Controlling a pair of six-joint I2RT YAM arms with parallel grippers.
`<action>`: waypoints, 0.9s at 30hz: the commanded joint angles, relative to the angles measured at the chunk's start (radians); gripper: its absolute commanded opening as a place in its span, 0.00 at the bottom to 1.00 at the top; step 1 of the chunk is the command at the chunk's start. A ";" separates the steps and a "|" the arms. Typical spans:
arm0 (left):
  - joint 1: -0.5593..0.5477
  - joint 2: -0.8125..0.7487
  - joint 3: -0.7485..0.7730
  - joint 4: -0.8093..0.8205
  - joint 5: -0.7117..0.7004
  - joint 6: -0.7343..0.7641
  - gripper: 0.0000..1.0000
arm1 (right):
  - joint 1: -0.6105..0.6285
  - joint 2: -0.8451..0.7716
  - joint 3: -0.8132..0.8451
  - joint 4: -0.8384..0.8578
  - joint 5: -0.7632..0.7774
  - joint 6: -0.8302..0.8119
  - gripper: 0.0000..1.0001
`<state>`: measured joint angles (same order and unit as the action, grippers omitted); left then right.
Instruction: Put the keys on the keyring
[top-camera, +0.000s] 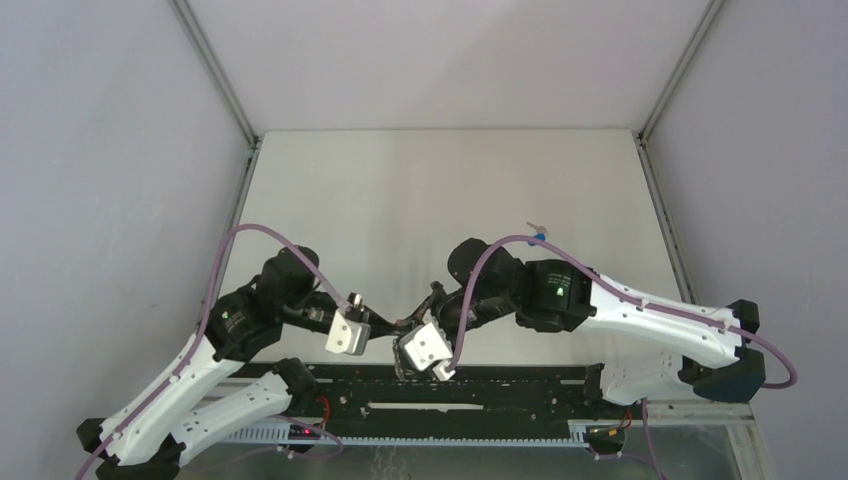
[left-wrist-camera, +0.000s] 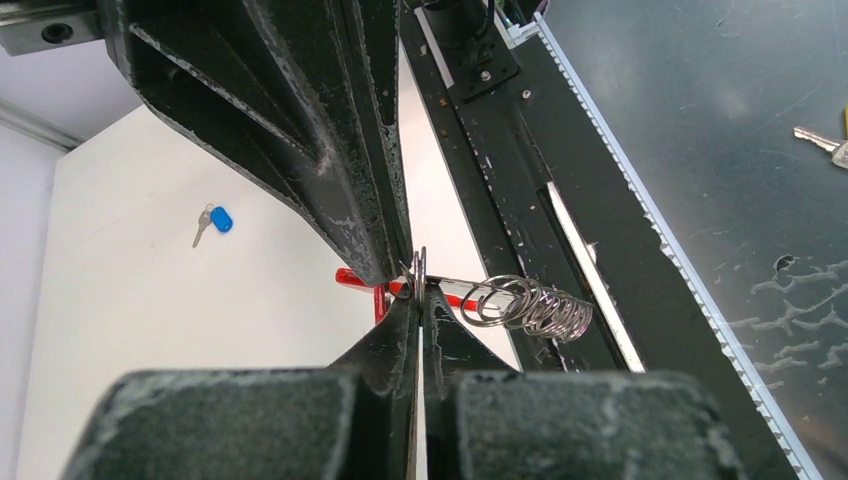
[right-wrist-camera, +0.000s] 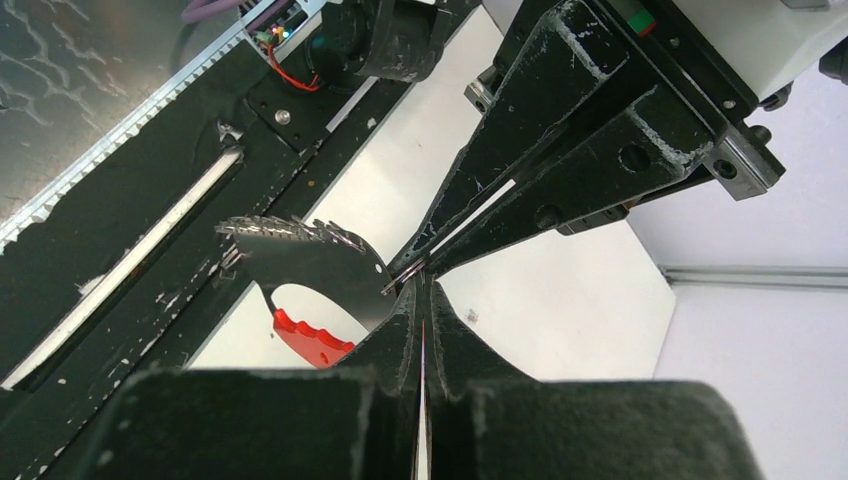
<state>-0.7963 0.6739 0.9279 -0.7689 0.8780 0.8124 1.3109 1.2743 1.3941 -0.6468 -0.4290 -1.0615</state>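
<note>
Keyring (left-wrist-camera: 525, 308) — in the left hand (left-wrist-camera: 421, 288)

Pale table (top-camera: 430, 190), a blue-tagged key (left-wrist-camera: 213, 223) lying flat on it, right of centre.

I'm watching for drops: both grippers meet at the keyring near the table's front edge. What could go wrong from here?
1. The left gripper and right gripper are both shut on the keyring, on thin wire at almost one spot; a slight pull apart could slip it free, onto the black rail below.
2. The blue-tagged key lies apart on the table and neither gripper is free; fetching it would leave one thin pinch holding the ring cluster.
</note>
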 joint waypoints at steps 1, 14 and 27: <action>-0.007 -0.004 0.032 0.025 0.003 0.027 0.00 | -0.004 0.018 0.031 0.038 -0.016 0.037 0.00; -0.007 -0.006 0.031 0.020 -0.006 0.046 0.00 | -0.007 0.059 0.064 0.035 -0.017 0.078 0.00; -0.007 -0.027 0.026 0.013 -0.020 0.091 0.00 | -0.063 0.013 0.040 0.055 -0.023 0.173 0.00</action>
<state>-0.7963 0.6605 0.9279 -0.8177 0.8322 0.8677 1.2816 1.3331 1.4387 -0.6525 -0.4397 -0.9447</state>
